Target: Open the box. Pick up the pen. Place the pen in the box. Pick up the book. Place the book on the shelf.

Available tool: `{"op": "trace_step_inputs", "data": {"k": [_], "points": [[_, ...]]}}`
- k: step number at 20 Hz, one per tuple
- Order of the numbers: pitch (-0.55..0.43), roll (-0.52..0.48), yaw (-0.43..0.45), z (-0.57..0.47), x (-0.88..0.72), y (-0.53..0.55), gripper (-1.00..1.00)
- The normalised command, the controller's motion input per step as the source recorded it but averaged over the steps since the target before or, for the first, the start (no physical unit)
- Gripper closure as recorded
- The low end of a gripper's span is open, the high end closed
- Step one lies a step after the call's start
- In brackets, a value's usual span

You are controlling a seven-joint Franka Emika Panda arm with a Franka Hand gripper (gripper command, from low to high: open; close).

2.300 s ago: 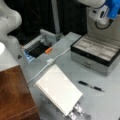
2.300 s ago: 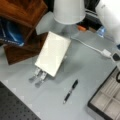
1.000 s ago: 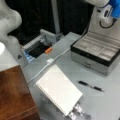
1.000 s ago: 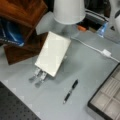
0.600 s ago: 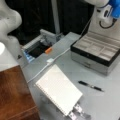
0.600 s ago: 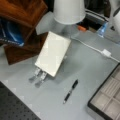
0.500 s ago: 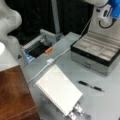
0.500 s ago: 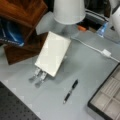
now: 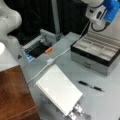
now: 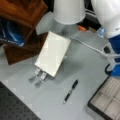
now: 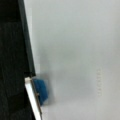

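Observation:
The box [image 9: 96, 51] stands open at a front view's right, its pale compartments showing above the grey side and small white latch; one corner of the box [image 10: 106, 100] also shows. The pen [image 9: 90, 86] lies on the table in front of it, apart from everything; the pen [image 10: 70, 91] shows as well. The white book [image 9: 58, 91] rests tilted on slotted metal strips beside the brown shelf [image 9: 15, 97]. My blue and white gripper [image 9: 100, 17] hangs above the box's far edge, holding nothing that I can see. The wrist view shows a blue fingertip [image 11: 40, 90] against a pale surface.
A dark bin [image 9: 37, 48] with an orange piece [image 9: 48, 50] sits at the table's back left. A white cable [image 9: 50, 62] runs from the book's far corner toward the box. A second white arm [image 9: 8, 22] stands at the left. The metal strips [image 10: 37, 77] stick out under the book.
The gripper has shifted slightly above the back of the open box. The pen, the book and the box have stayed where they were.

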Motion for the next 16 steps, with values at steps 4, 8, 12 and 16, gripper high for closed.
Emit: {"op": "trace_step_inputs", "data": {"k": [4, 8, 12, 16], "points": [[0.193, -0.384, 0.322, 0.2, 0.31, -0.37, -1.0], [0.213, -0.503, 0.329, 0.24, 0.44, -0.35, -1.0], [0.234, -0.543, 0.352, 0.22, 0.49, -0.27, -1.0], [0.271, -0.515, 0.353, 0.19, 0.47, -0.23, -1.0]]}}
